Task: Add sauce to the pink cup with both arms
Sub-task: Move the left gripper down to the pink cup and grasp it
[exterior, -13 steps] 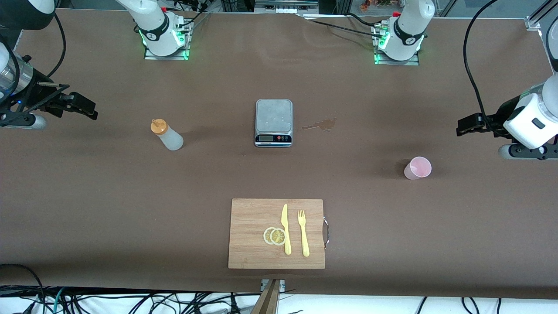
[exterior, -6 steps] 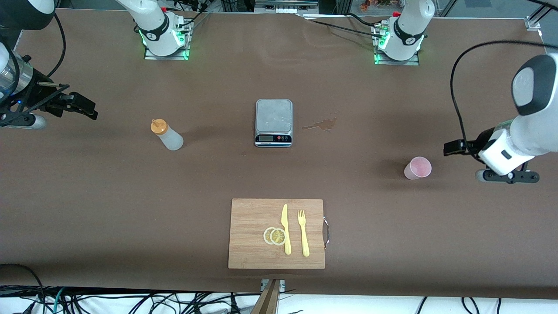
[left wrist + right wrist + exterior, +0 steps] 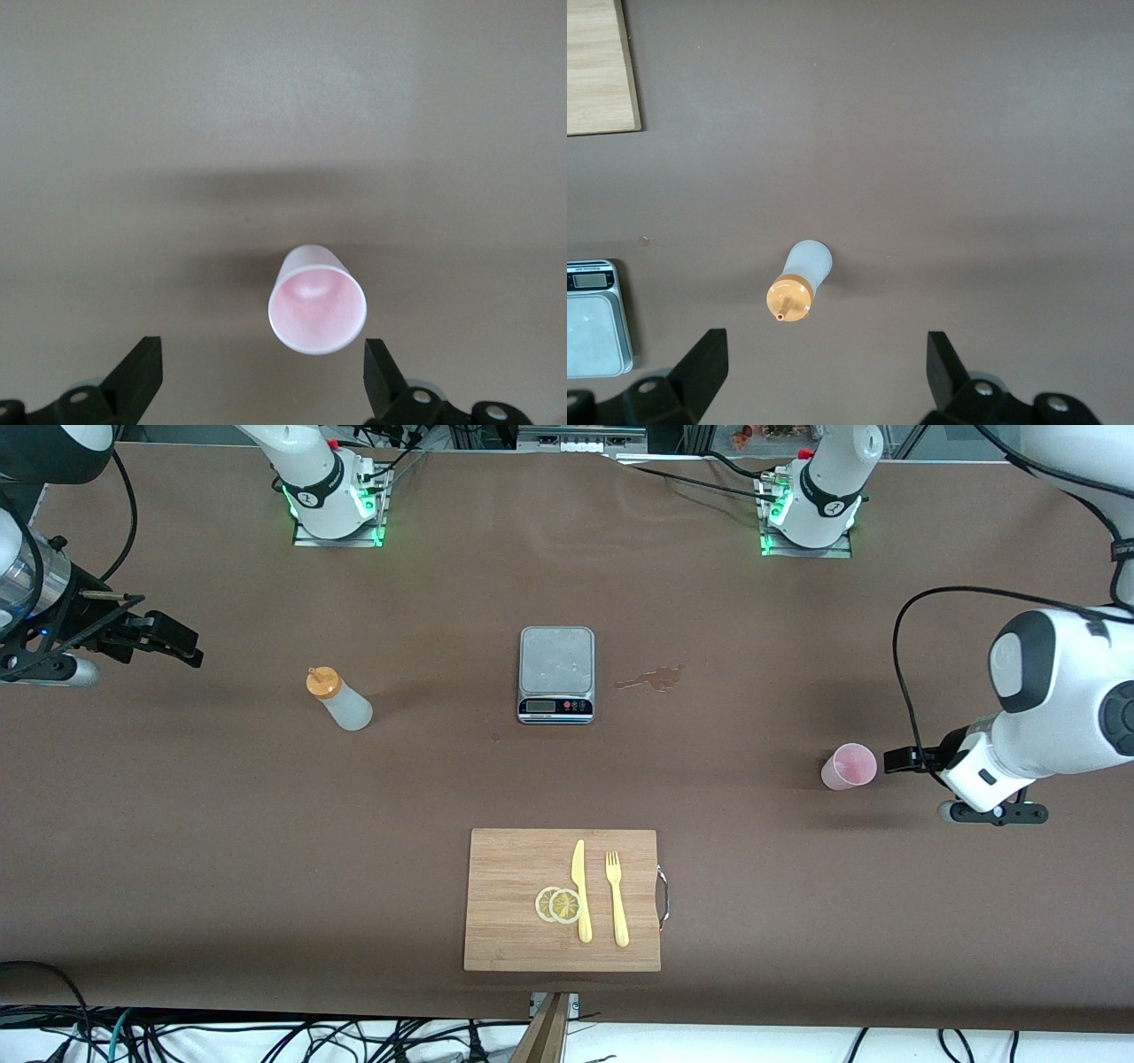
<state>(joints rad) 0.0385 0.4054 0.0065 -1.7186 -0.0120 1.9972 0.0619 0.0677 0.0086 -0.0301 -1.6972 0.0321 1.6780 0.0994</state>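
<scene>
The pink cup (image 3: 849, 767) stands upright on the brown table toward the left arm's end. My left gripper (image 3: 897, 759) is still well above the table, higher than the cup, open, with nothing between its fingers. In the left wrist view the cup (image 3: 317, 310) sits ahead of the open left gripper (image 3: 261, 367). The sauce bottle (image 3: 340, 701), whitish with an orange cap, stands upright toward the right arm's end. My right gripper (image 3: 182, 646) is open and empty, well apart from it. The right wrist view shows the bottle (image 3: 803, 285) ahead of the open right gripper (image 3: 824, 363).
A kitchen scale (image 3: 555, 673) sits mid-table, with a brown spill stain (image 3: 654, 679) beside it. Nearer the front camera lies a wooden cutting board (image 3: 505, 868) holding a yellow knife (image 3: 580, 890), a fork (image 3: 616, 897) and lemon slices (image 3: 558, 904).
The left arm has swung down and in toward the pink cup, its gripper still some way above it. The right arm has barely moved.
</scene>
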